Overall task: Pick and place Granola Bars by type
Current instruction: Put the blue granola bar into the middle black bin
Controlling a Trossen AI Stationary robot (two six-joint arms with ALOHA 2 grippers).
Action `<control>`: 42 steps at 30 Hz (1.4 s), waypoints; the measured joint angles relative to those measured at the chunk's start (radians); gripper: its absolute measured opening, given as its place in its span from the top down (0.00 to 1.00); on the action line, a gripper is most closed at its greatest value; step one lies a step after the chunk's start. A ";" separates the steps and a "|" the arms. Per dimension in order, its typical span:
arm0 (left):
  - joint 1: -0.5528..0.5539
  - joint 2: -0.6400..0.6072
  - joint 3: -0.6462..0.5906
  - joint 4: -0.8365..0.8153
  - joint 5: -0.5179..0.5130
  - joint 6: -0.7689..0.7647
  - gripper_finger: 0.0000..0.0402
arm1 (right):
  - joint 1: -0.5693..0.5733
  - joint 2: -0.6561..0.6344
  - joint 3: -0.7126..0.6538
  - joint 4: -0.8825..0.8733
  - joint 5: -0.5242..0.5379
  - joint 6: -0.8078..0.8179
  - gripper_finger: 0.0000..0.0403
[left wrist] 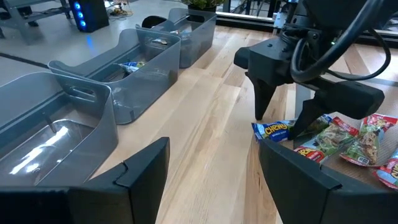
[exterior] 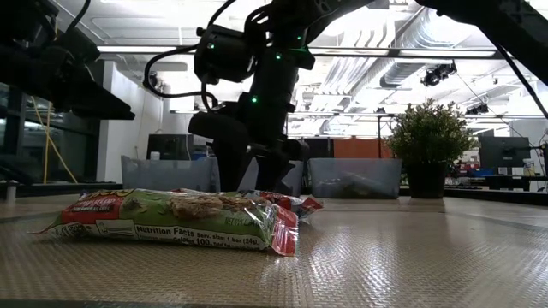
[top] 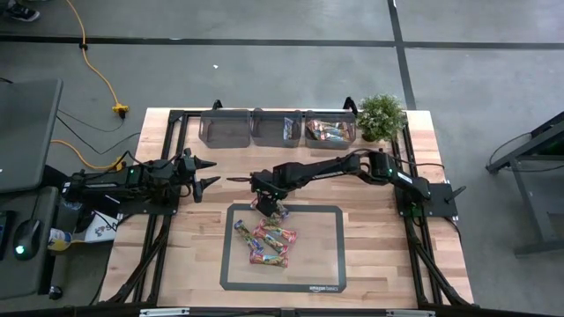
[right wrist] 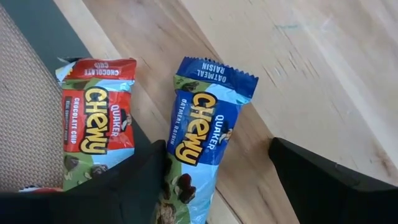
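Note:
My right gripper (top: 269, 204) is open and points down over the mat's far edge. A blue-silver granola bar (right wrist: 202, 137) lies flat there, half on the wood. The gripper's two dark fingers stand on either side of the bar's near end (left wrist: 273, 129). A red-pink bar (right wrist: 96, 121) lies flat beside it on the mat's edge. Several more bars (top: 269, 242), red-pink and green-tan, lie in a loose pile on the mat; a green-tan one (exterior: 171, 218) is nearest the low camera. My left gripper (top: 210, 173) waits open over the table's left side. My right gripper straddles the blue-silver bar from above, one finger (right wrist: 143, 180) overlapping the bar's lower end in the wrist view. Whether a finger touches the wrapper, I cannot tell. The bar lies flat on the table.
Three grey translucent bins (top: 225, 128) (top: 276, 128) (top: 329, 130) stand in a row at the far edge; the middle and right ones hold bars. A potted plant (top: 381, 116) stands right of them. The dark-framed mat (top: 330, 264) covers the table's near middle. Bare wood lies between bins and mat.

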 joint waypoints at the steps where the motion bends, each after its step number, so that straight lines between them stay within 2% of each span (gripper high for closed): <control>1: 0.000 0.000 0.000 0.000 0.000 0.000 0.40 | 0.001 0.000 0.000 0.002 -0.001 0.000 0.29; 25: 0.000 0.000 0.000 0.000 0.000 0.000 0.40 | 0.012 0.000 -0.001 0.057 -0.030 0.021 0.29; 42: 0.000 0.000 0.000 0.000 0.000 0.000 0.40 | 0.029 0.000 0.000 0.053 -0.014 0.021 0.49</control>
